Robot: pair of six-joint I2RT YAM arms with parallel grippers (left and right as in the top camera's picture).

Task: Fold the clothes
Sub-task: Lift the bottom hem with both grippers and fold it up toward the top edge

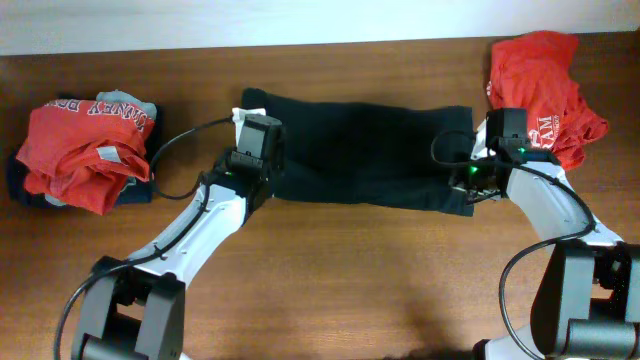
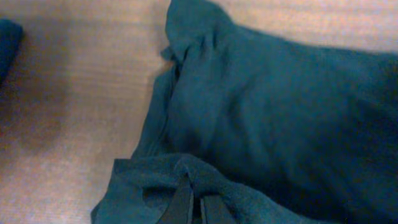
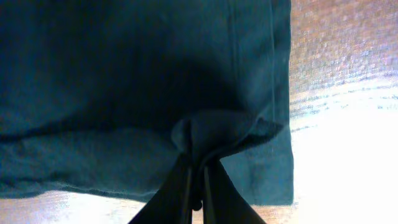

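A black T-shirt (image 1: 365, 150) lies across the middle of the table as a long folded band, with a small white tag (image 1: 247, 115) at its left end. My left gripper (image 1: 250, 178) is shut on a pinched fold of the black T-shirt's near left edge (image 2: 194, 177). My right gripper (image 1: 478, 185) is shut on a bunched fold of the black T-shirt's near right edge (image 3: 202, 134). Both pinch the fabric above the table.
A pile of shirts at the far left has a red one with white lettering (image 1: 85, 145) on top, grey (image 1: 125, 103) and navy (image 1: 25, 180) beneath. Another red shirt with white lettering (image 1: 545, 85) lies crumpled at the back right, close to my right arm.
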